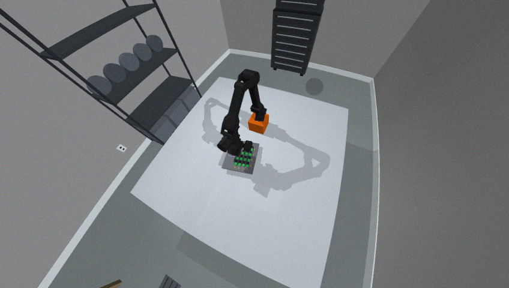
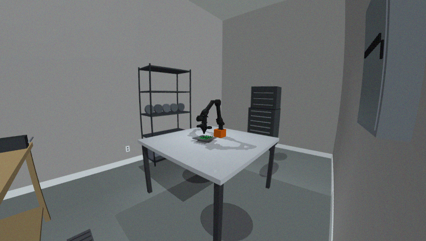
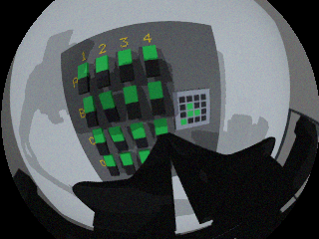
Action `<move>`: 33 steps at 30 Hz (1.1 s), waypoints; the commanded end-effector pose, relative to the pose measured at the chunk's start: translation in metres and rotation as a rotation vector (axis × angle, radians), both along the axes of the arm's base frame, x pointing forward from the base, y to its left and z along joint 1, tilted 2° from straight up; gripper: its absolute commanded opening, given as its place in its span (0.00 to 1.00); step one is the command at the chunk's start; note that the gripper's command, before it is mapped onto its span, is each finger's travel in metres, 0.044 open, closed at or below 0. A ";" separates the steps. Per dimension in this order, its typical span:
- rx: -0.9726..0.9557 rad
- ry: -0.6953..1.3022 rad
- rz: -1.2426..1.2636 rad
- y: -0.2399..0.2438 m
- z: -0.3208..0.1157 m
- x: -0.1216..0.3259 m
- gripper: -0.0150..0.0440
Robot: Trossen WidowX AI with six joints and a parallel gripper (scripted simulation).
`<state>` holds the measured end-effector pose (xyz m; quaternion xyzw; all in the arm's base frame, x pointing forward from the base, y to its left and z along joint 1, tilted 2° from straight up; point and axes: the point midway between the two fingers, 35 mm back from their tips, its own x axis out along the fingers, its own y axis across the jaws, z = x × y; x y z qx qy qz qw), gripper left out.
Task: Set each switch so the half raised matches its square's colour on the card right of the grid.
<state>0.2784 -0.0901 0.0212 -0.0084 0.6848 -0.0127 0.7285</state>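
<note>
The grey switch panel [image 1: 228, 166] [image 3: 196, 50] lies on the table with rows A to D and columns 1 to 4. Each rocker has a green far half and a dark near half; many tilts are hard to tell. The small card [image 3: 193, 109] at the grid's right shows green at B2, C2, C3 and D1, dark grey elsewhere. My gripper [image 2: 204, 132] [image 3: 165, 138] is shut and empty, pointing down a little above the panel. In the wrist view its tips appear just below switch C4 [image 3: 160, 125]. The fingers hide D4 and part of switch D3 [image 3: 144, 156].
The arm's orange base block [image 1: 258, 123] [image 2: 219, 133] stands beside the panel on the white table [image 1: 214, 213] [image 2: 209, 164]. A dark shelf rack [image 2: 165, 113] and a drawer cabinet [image 1: 295, 41] [image 2: 263, 119] stand beyond the table.
</note>
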 end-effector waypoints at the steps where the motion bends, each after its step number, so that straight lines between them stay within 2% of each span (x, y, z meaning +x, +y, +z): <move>1: -0.001 0.011 0.005 0.000 -0.004 -0.002 0.25; 33: -0.001 0.011 0.005 -0.001 -0.027 -0.001 0.25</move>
